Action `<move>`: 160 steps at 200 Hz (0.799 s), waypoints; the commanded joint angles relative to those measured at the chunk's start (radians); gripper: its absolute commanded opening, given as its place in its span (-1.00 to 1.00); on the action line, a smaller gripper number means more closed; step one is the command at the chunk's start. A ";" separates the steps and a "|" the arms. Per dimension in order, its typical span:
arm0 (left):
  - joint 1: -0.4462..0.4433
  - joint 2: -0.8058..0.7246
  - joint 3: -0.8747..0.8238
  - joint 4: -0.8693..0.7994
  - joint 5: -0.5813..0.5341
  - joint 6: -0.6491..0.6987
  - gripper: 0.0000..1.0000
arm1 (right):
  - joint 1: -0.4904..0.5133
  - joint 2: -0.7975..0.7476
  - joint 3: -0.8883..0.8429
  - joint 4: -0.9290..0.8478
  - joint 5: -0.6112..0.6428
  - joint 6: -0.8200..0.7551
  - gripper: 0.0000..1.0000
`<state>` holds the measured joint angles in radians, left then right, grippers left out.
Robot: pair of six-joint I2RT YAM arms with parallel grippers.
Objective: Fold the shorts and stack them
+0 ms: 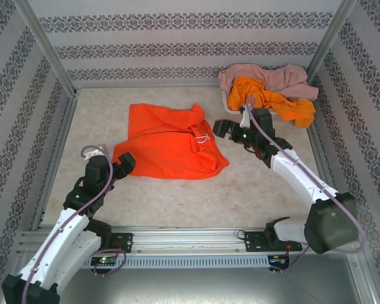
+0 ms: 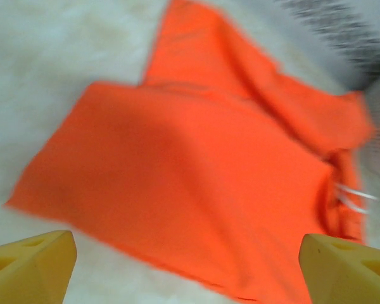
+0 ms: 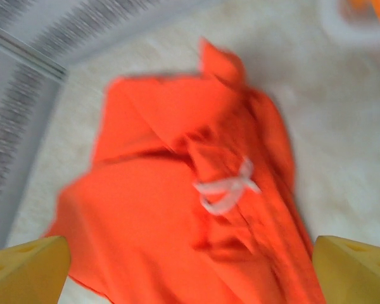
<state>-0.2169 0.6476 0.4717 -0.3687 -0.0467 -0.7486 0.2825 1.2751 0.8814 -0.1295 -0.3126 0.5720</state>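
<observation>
Patterned wall panels enclosed a pale worktop (image 1: 145,196). One orange pair of shorts (image 1: 168,142) lay partly folded at centre, with its drawstring (image 1: 201,138) toward the 3 o'clock edge. The left gripper (image 1: 123,164) sat at the cloth's 8 o'clock corner and the right gripper (image 1: 223,128) at its 3 o'clock side. Both stood wide open and held nothing. The other orange shorts (image 1: 282,106) and the pink shorts (image 1: 272,76) lay heaped at 1 o'clock.

Risk: the fold looked uneven, with a loose flap at 12 o'clock. A shallow pinch could catch one layer only and drag the fold open. The drawstring could snag on a gripper.
</observation>
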 commanded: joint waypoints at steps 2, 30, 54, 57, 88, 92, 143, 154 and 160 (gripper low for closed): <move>0.130 0.059 -0.067 0.034 0.149 -0.117 0.78 | -0.028 -0.095 -0.106 0.027 0.050 0.041 0.95; 0.231 0.198 -0.103 0.149 0.218 -0.179 0.62 | -0.102 -0.174 -0.200 0.032 0.003 0.073 0.96; 0.246 0.272 -0.093 0.173 0.187 -0.194 0.57 | -0.143 -0.223 -0.249 0.039 -0.024 0.083 0.95; 0.247 0.277 -0.091 0.173 0.179 -0.195 0.56 | -0.145 -0.226 -0.255 0.039 -0.025 0.083 0.96; 0.270 0.341 -0.067 0.206 0.158 -0.183 0.41 | -0.152 -0.247 -0.292 0.052 -0.057 0.102 0.95; 0.271 0.347 -0.062 0.208 0.156 -0.181 0.39 | -0.152 -0.248 -0.294 0.051 -0.062 0.105 0.95; 0.281 0.449 -0.022 0.246 0.152 -0.172 0.21 | -0.148 -0.242 -0.317 0.062 -0.092 0.169 0.90; 0.282 0.469 -0.013 0.253 0.157 -0.174 0.19 | -0.146 -0.237 -0.315 0.055 -0.095 0.176 0.88; 0.283 0.480 -0.010 0.256 0.159 -0.176 0.19 | -0.145 -0.234 -0.317 0.054 -0.095 0.179 0.88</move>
<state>0.0525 1.0954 0.4259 -0.1631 0.1204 -0.9188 0.1349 1.0405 0.5751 -0.0944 -0.3840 0.7116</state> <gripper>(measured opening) 0.600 0.944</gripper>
